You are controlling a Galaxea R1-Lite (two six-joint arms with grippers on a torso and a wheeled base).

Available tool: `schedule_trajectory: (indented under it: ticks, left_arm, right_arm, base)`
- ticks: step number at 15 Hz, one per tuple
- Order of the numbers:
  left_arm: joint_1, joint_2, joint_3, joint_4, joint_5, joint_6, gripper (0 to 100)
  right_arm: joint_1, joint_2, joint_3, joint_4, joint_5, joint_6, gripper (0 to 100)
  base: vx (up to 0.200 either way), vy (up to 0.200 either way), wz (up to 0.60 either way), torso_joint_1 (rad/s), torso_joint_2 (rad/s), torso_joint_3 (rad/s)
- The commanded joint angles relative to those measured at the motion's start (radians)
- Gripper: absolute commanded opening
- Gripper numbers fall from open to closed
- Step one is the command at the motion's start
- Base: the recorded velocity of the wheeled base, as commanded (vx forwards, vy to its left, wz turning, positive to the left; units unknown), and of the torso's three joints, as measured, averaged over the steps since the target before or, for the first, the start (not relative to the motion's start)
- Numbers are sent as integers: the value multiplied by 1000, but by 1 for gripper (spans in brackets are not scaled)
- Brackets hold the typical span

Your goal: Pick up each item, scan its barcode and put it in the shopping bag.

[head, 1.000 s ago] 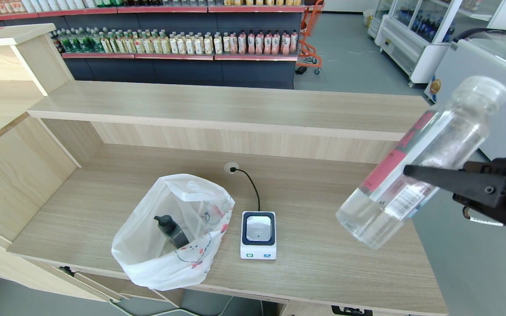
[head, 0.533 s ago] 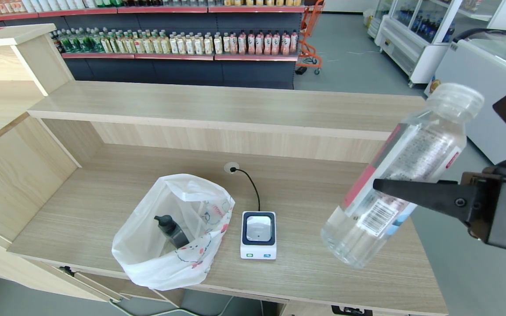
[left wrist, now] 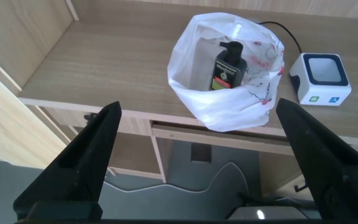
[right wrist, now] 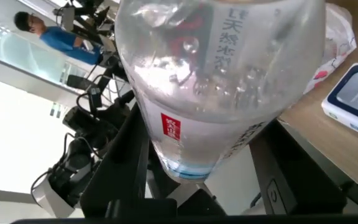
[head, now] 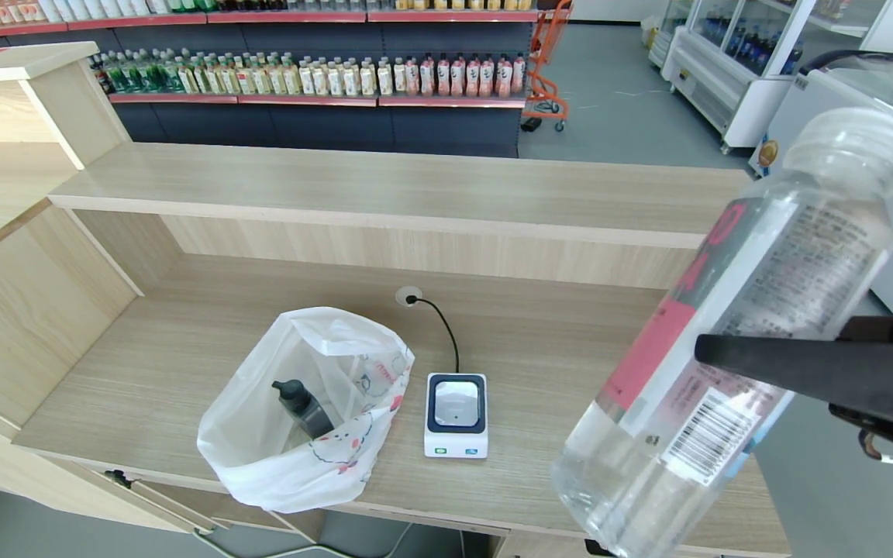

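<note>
The right fingers (head: 803,364), held high over the bench's (head: 555,341) right end, pinch a tilted bottle (head: 679,434), cap up. The left fingers (left wrist: 98,155) hang spread before the bench, pointing forward, nearly level.

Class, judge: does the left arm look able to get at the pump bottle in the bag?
Probably yes: the left gripper hangs open and empty, the bag gapes upward, and nothing lies between gripper and pump bottle.
</note>
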Motion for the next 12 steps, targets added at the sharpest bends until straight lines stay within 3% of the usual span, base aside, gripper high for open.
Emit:
schedule_trajectory:
  ticks: [1,12]
  left_arm:
    - [0,0,0,0,0,0,100]
    - [0,0,0,0,0,0,100]
  right_arm:
    - [21,-22,1,7,14,0,0]
    - [22,-44,8,26,63,-6,0]
  base:
    - [0,0,0,0,0,0]
    - [0,0,0,0,0,0]
